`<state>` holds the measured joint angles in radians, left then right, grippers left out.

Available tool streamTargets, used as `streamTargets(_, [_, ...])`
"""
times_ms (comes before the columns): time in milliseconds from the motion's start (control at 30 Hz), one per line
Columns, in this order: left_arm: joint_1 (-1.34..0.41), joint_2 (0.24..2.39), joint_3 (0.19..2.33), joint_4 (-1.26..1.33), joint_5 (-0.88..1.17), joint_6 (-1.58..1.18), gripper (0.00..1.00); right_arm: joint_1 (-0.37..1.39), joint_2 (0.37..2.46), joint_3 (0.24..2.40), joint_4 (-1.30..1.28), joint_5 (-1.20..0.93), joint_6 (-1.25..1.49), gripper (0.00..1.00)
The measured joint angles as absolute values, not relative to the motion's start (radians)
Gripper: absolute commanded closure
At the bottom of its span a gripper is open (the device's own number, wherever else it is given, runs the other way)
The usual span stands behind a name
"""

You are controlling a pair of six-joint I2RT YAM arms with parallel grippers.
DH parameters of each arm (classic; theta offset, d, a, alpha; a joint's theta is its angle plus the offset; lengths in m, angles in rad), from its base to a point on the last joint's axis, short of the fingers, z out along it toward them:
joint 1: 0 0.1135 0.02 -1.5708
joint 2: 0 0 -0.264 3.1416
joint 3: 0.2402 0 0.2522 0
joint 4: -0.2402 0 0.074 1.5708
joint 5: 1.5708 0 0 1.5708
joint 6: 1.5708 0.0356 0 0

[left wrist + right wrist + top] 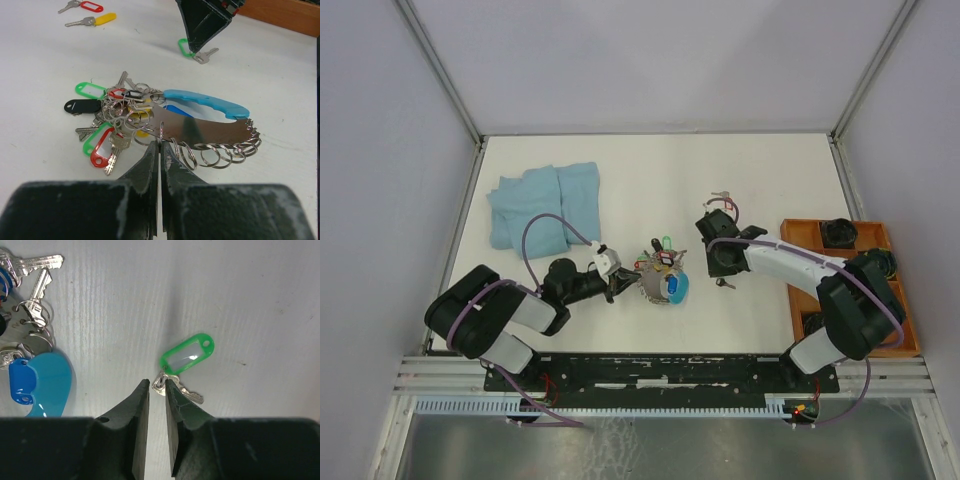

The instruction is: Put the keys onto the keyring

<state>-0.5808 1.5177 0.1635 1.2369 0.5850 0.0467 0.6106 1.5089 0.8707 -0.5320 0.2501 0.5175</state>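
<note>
With the left gripper [161,150] clamped on a small ring at the edge of the metal plate of the keyring [200,130], the right gripper [157,385] stood narrowly apart around the head of the green-tagged key [186,360], which lay on the table [250,290] to the keyring's right and, being thin and flat, might squirt sideways from a fingertip pinch.

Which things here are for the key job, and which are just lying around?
For the job: silver metal keyring plate with blue plastic grip; loose green-tagged silver key; red-tagged key; yellow-tagged key; keys already ringed.
Lying about: crumpled blue cloth; orange compartmented tray.
</note>
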Motion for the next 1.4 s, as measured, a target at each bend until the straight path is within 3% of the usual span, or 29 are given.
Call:
streamTargets(767, [-0.581, 1.512, 0.182, 1.175, 0.585, 0.048, 0.97, 0.590, 1.621, 0.928, -0.582, 0.231, 0.490, 0.86])
streamTargets(1167, [-0.581, 1.510, 0.186, 1.170, 0.573, 0.043, 0.97, 0.584, 1.627, 0.935, -0.584, 0.221, 0.481, 0.78])
streamTargets(1400, [-0.581, 1.485, 0.187, 1.149, 0.542, -0.002, 0.97, 0.578, 1.634, 0.937, -0.584, 0.221, 0.478, 0.92])
